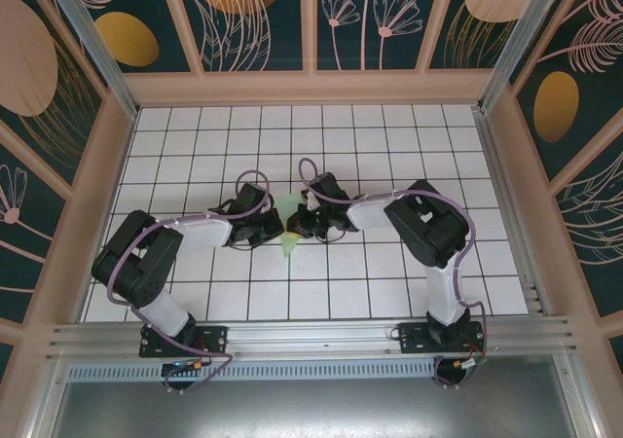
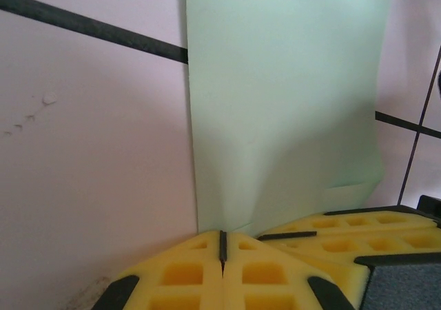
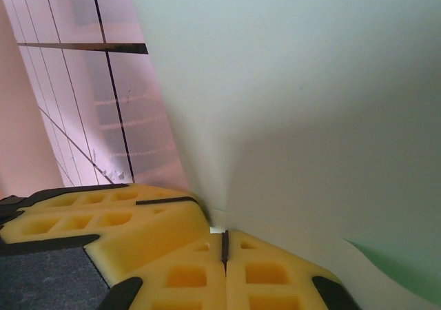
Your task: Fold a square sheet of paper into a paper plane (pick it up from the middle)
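1. The paper (image 1: 289,247) stood at the middle of the tabletop (image 1: 389,292), well apart from every edge, seen from above as a narrow pale green strip that ran from far to near.
2. The left gripper (image 1: 279,228) reached in from the left side and the right gripper (image 1: 297,226) from the right, and they met at the paper.
3. On the left wrist camera, the left gripper (image 2: 222,253) had its yellow fingers (image 2: 179,275) pressed together, and the lower edge of the paper (image 2: 282,103) ran into their tips.
4. On the right wrist camera, the right gripper (image 3: 224,253) was likewise closed, with the paper (image 3: 310,103) meeting its tips.
5. The fingertips of the two grippers lay just beside each other.
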Controlling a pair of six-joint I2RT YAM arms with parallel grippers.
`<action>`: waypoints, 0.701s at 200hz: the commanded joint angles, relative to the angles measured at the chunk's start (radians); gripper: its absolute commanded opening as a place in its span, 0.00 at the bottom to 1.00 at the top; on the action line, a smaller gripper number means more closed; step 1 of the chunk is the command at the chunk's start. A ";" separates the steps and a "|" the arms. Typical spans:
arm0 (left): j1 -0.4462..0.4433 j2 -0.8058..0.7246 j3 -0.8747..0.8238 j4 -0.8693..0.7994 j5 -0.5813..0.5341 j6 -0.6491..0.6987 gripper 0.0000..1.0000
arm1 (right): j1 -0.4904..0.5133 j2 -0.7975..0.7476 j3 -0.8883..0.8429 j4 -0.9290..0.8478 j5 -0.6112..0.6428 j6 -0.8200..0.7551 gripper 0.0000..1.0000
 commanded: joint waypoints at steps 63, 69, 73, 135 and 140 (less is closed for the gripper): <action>-0.016 0.051 -0.001 -0.025 -0.004 0.026 0.00 | -0.010 -0.083 -0.001 -0.125 0.120 -0.092 0.00; -0.016 0.049 -0.001 -0.026 -0.004 0.028 0.00 | -0.011 -0.080 0.001 -0.124 0.121 -0.093 0.00; -0.015 0.050 -0.001 -0.027 -0.005 0.029 0.00 | -0.012 -0.077 0.001 -0.126 0.121 -0.095 0.00; -0.015 0.057 0.003 -0.032 -0.010 0.037 0.00 | -0.027 -0.057 -0.006 -0.168 0.168 -0.110 0.00; -0.016 0.059 0.005 -0.033 -0.012 0.039 0.00 | -0.029 -0.059 -0.015 -0.166 0.170 -0.108 0.00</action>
